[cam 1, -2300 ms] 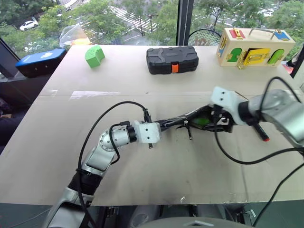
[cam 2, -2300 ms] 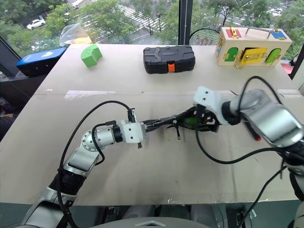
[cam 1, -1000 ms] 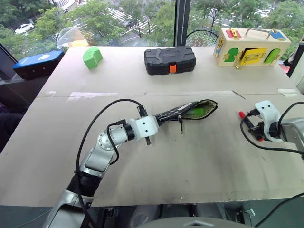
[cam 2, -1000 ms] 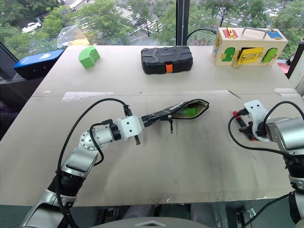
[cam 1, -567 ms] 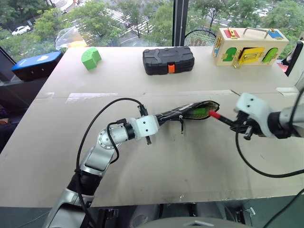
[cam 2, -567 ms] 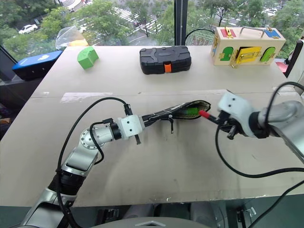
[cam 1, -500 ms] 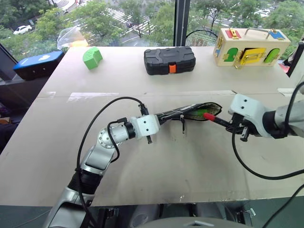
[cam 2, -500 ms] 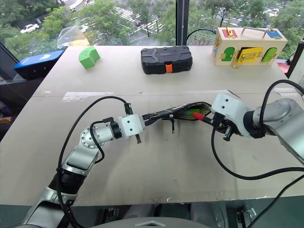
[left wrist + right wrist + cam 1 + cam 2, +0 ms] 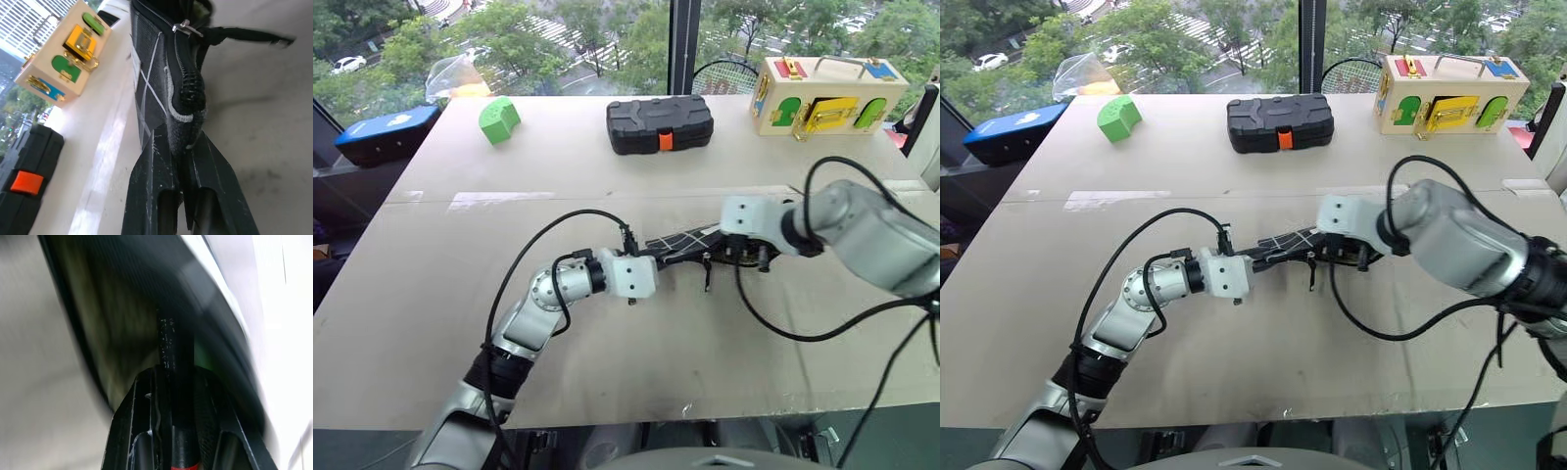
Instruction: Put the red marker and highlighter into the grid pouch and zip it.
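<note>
Item 1, nearest: my left end effector (image 9: 188,161), clamped on the closed end of the grid pouch (image 9: 680,243), holding it up off the bench (image 9: 607,372).

Item 2: my right end effector (image 9: 171,396), pinched on the red marker (image 9: 168,357), its barrel pointing into the pouch mouth. Step in hand, as I judge it: marker insertion. Next: push it fully in, let go, then find the zipper pull (image 9: 707,277).

Item 3: highlighter (image 9: 201,357), a green sliver beside the marker, apparently already inside.

Item 4, far: black case (image 9: 659,123), green block (image 9: 495,118).

View note: the right wrist view shows the pouch interior; in the head views my right arm covers the pouch mouth.
</note>
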`<state>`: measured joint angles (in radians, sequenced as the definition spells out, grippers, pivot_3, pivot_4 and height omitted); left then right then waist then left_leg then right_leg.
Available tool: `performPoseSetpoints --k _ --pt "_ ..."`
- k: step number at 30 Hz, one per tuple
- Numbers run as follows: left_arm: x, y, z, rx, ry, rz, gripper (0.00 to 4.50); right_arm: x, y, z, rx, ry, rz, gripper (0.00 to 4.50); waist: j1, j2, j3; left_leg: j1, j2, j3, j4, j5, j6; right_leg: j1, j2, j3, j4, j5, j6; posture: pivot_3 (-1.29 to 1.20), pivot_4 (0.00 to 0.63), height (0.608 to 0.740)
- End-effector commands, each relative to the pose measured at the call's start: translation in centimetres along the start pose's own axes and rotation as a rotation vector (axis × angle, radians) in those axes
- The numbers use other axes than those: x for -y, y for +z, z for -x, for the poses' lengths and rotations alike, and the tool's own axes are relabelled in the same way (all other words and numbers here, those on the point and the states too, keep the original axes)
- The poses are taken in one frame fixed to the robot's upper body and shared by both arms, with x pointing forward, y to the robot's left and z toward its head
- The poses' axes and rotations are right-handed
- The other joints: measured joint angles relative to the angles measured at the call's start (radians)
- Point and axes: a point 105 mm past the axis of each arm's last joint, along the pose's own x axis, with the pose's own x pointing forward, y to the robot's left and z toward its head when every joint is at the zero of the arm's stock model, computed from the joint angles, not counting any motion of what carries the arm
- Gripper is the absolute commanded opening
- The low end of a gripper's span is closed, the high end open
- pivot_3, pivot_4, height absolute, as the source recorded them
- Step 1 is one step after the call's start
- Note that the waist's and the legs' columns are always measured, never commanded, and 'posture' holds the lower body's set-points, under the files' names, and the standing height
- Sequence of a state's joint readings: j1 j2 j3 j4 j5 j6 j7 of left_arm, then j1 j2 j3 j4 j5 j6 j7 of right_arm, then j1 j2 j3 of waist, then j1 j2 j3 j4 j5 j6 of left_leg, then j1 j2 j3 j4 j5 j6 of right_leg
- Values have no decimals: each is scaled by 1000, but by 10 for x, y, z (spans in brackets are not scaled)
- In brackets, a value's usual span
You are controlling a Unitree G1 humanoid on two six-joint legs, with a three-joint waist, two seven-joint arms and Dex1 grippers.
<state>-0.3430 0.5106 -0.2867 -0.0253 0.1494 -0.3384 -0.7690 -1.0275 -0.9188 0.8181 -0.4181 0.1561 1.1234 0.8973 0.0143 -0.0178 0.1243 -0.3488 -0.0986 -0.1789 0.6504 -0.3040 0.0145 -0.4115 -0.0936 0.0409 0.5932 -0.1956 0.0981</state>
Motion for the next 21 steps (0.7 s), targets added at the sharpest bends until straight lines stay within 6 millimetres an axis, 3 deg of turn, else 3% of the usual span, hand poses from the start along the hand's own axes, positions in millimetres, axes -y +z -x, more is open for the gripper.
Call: performPoseSetpoints --k 1,4,5,10,14,17,21 --pt "-7 7 -1 30 38 5 0 12 17 5 86 -46 44 1560 3 0 0 0 0 0 0 0 0 0 0 0 0 0 0 0 150 740" --pt "-13 1 2 4 76 54 0 16 15 13 125 -61 -25 3073 5 0 0 0 -1 0 0 0 0 0 -2 -2 -1 0 0 0 150 740" --pt "-16 -4 5 -18 90 66 0 17 11 22 142 -54 -76 3276 5 0 0 0 -1 0 0 0 0 0 -2 -2 -1 0 0 0 150 740" --pt "-28 -17 12 -71 130 83 0 11 -1 69 318 23 -424 3276 6 -1 0 0 -1 -2 0 0 0 0 -2 -3 0 0 0 0 150 740" --pt "-29 -17 11 -73 124 71 0 7 3 81 442 32 -597 3276 0 -2 -2 1 -1 -3 -1 0 0 1 -1 -1 1 1 -1 0 150 740" --pt "-32 -17 9 -71 124 68 0 -3 12 73 514 62 -618 3276 1 -2 -2 1 -1 -3 0 0 0 1 -2 -1 2 1 -1 0 150 740" --pt "-36 -16 7 -66 123 62 0 -16 26 47 534 55 -655 3276 0 -2 -2 0 -1 -3 1 0 0 0 -2 -1 2 1 -1 0 150 740"
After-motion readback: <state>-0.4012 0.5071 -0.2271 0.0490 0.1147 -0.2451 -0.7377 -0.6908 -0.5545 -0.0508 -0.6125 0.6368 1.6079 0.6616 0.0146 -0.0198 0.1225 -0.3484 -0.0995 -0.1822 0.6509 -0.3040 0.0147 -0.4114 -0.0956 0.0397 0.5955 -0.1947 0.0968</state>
